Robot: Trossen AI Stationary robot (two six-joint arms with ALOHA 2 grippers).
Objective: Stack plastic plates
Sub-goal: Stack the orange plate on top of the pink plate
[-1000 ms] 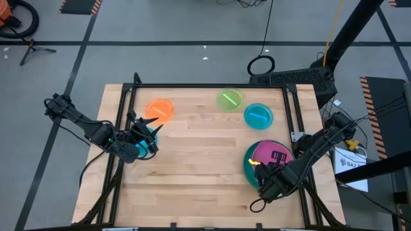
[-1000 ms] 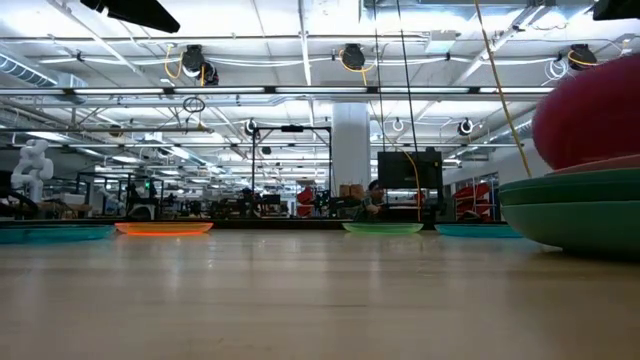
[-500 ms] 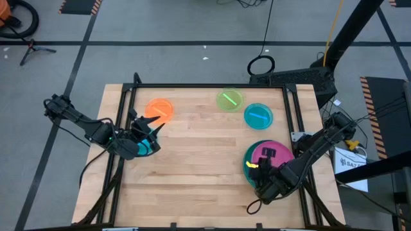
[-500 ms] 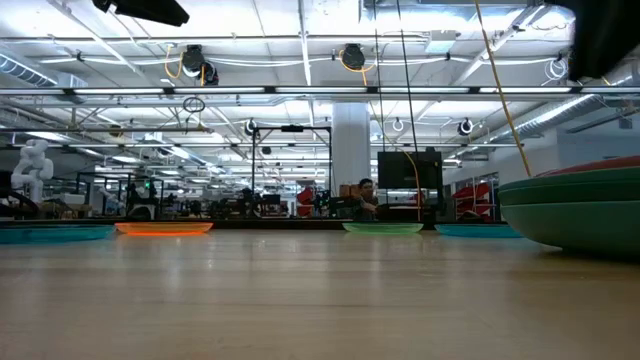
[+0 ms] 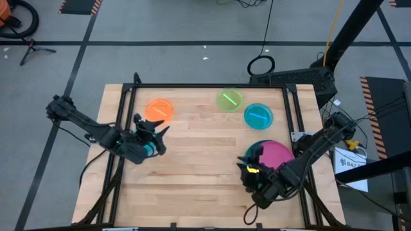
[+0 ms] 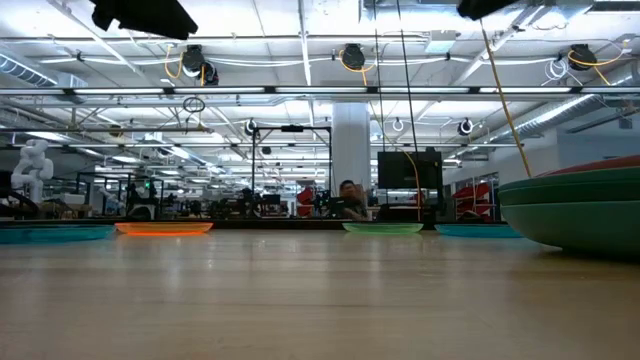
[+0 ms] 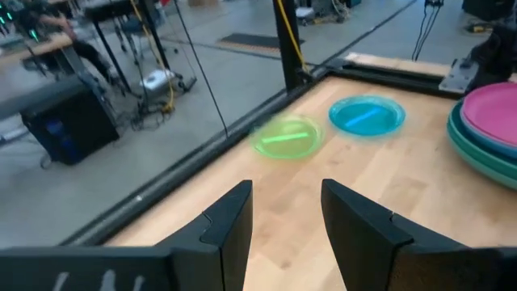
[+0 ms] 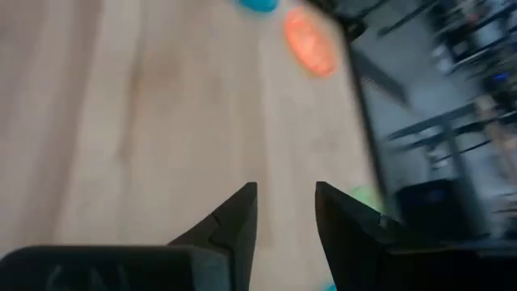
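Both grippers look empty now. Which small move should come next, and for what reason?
Probably the left gripper, open and empty, should swing toward the orange plate just beyond it. That plate lies alone, like the lime plate and blue plate, while the stack topped by the magenta plate sits by the open right gripper.
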